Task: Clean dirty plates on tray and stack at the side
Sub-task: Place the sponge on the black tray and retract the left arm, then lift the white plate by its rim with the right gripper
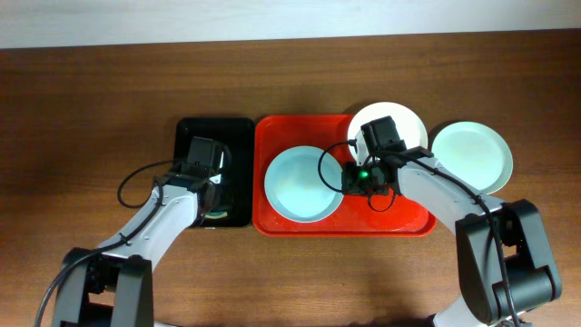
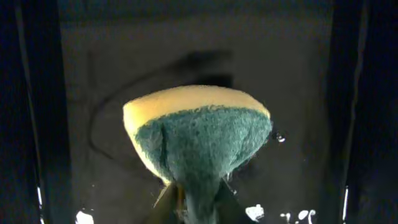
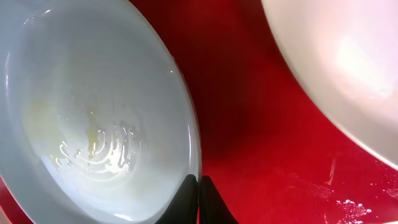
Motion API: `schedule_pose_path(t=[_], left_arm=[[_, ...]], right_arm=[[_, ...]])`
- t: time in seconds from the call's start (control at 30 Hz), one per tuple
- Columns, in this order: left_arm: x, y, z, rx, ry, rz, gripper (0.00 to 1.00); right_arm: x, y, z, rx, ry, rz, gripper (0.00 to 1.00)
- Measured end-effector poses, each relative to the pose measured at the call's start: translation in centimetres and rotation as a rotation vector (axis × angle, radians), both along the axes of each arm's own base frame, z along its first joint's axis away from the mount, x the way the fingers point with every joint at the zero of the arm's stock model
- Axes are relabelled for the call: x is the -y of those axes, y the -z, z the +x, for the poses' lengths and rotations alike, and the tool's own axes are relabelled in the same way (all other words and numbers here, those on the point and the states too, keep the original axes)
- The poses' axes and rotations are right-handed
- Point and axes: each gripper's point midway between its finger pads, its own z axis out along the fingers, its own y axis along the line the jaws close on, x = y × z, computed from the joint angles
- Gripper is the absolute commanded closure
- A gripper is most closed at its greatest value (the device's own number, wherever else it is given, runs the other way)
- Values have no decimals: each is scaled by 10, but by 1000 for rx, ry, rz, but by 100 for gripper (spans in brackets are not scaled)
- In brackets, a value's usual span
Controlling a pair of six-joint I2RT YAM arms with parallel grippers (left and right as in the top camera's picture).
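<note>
On the red tray (image 1: pixel 413 222) lies a pale blue plate (image 1: pixel 304 184), wet and with a faint yellow smear in the right wrist view (image 3: pixel 93 112). A white plate (image 1: pixel 404 123) sits at the tray's far right corner, partly under my right arm. A pale green plate (image 1: pixel 471 156) rests on the table to the right of the tray. My right gripper (image 1: pixel 349 177) is shut, and its black tips (image 3: pixel 199 186) meet just at the blue plate's right rim. My left gripper (image 2: pixel 198 208) is starting to open around a yellow and green sponge (image 2: pixel 199 137) over a black tray (image 1: pixel 213 136).
The black tray (image 2: pixel 93 62) is wet, with water drops near its front. Bare wooden table (image 1: pixel 91 109) runs all round both trays. The red tray floor (image 3: pixel 249 93) shows between the blue plate and the white plate (image 3: pixel 348 74).
</note>
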Motion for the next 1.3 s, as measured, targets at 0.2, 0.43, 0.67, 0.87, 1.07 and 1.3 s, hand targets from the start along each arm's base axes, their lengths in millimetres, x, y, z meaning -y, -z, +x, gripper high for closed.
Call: schedule_pose_path(t=[0.2, 0.43, 0.67, 0.87, 1.07, 1.3], left_arm=[[-1, -9, -3, -22, -2, 4, 23], [-14, -141, 44, 293, -146, -87, 10], [-116, -180, 38, 391, -486, -85, 1], [-142, -173, 25, 353, -578, -72, 1], [-142, -173, 25, 352, -577, -72, 1], [-142, -172, 24, 350, -578, -72, 1]], right_arm=[[0, 0, 0, -1, 0, 2, 75], [-3, -1, 0, 0, -8, 13, 65], [-3, -1, 0, 0, -7, 13, 65], [-3, -1, 0, 1, -7, 13, 65], [1, 7, -8, -17, -6, 1, 71], [1, 9, -8, -11, -5, -2, 90]])
